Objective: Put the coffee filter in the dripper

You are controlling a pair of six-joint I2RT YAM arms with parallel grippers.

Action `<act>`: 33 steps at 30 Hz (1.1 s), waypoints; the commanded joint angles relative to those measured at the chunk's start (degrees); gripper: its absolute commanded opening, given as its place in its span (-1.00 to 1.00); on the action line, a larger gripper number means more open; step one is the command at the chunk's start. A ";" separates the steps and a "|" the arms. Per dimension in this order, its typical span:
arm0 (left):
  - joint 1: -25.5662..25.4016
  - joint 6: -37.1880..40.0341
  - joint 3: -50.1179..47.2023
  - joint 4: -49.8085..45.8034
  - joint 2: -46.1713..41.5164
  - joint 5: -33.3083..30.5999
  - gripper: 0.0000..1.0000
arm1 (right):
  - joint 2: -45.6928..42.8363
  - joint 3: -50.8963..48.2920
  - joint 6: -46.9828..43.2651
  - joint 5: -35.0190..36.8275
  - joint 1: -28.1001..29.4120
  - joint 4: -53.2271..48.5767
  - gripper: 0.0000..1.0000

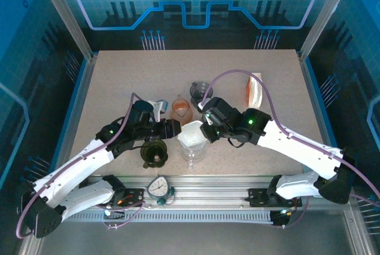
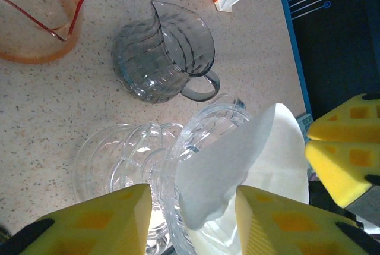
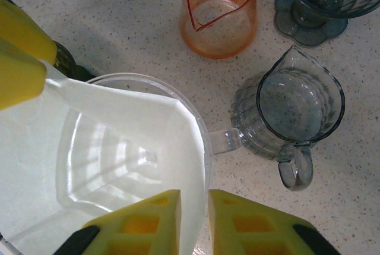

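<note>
Paper was the whole load. The white coffee filter [image 1: 191, 133] looked feather-light, limp and easily creased, so it would want a gentle pinch at its upper edge rather than a squeeze across the cone. It sat at the middle of the top view, partly opened inside the clear glass dripper [image 1: 193, 151], with one flap standing above the rim and not seated against the wall. The dripper looked hard, slick and breakable, and likely to tip if the paper were dragged sideways.

On the dripper's left, the left gripper [image 1: 174, 129] had its yellow pads [image 2: 113, 222] parted. They straddled the raised flap and the rim without pinching either. On its right, the right gripper [image 1: 206, 125] was drawn nearly closed. In its wrist view the filter's edge ran into the narrow gap, so it appeared to be nipping the paper there.

From left to right in the top view, a dark green jar [image 1: 155, 153] stood just beside the dripper at lower left. An orange measuring beaker [image 1: 181, 111] sat just above it, a grey footed glass [image 1: 199, 90] further up, and an orange-and-white packet [image 1: 254, 90] well apart at the right. A grey glass pitcher [image 3: 297, 106] stood near the dripper's handle. It and the beaker looked the likeliest to be knocked by an arm.
</note>
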 commanded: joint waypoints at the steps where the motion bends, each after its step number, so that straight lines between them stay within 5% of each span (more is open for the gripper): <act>1: -0.21 -1.46 -1.63 2.56 0.58 2.08 -0.15 | 0.65 -0.60 -0.47 1.37 -0.06 1.67 -0.67; 11: -0.22 -1.38 -2.51 2.35 1.12 0.51 -0.13 | 2.95 -1.69 -0.41 0.51 0.37 2.10 -0.77; 17: -0.15 -0.95 -2.32 2.32 -0.69 0.17 0.12 | 3.22 -1.81 -0.17 0.55 0.72 2.33 -0.77; 23: -0.20 0.26 -1.22 -0.03 -1.43 1.15 0.14 | 3.28 -0.89 -0.39 0.84 0.81 1.80 -0.77; 33: -0.28 1.78 -1.18 -4.78 -1.60 2.25 -0.29 | 3.08 -1.24 -0.09 0.99 0.99 1.85 -0.77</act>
